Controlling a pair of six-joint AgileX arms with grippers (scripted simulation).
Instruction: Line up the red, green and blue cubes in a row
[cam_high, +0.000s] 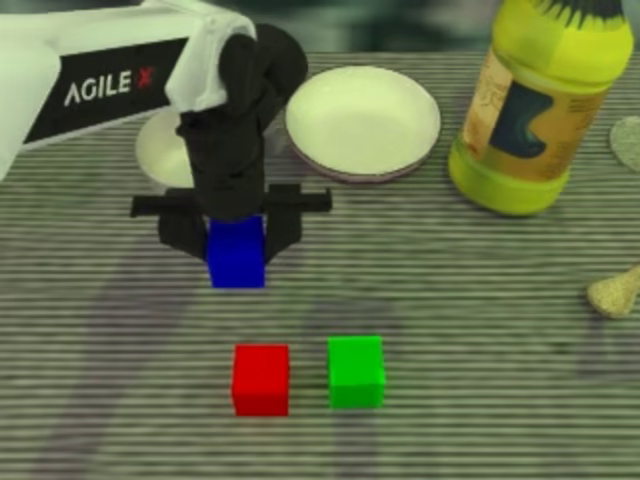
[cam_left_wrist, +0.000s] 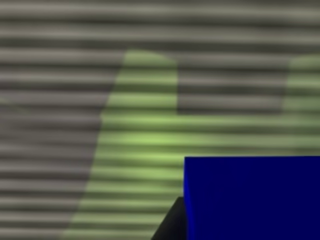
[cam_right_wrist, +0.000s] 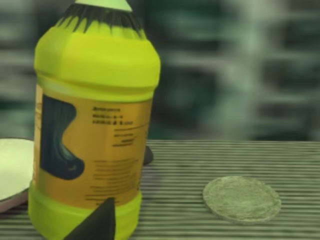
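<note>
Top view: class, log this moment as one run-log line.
left end effector: shut on blue cube | red cube, green cube: side by side | right arm: unseen

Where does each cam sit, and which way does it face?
Top: overhead, facing down at the table; left arm and left gripper show.
Left wrist: on the left arm, facing the blue cube; one of its fingers shows.
Right wrist: low, facing the yellow bottle; a dark finger tip shows.
Shared: blue cube top/left wrist; bottle top/right wrist.
</note>
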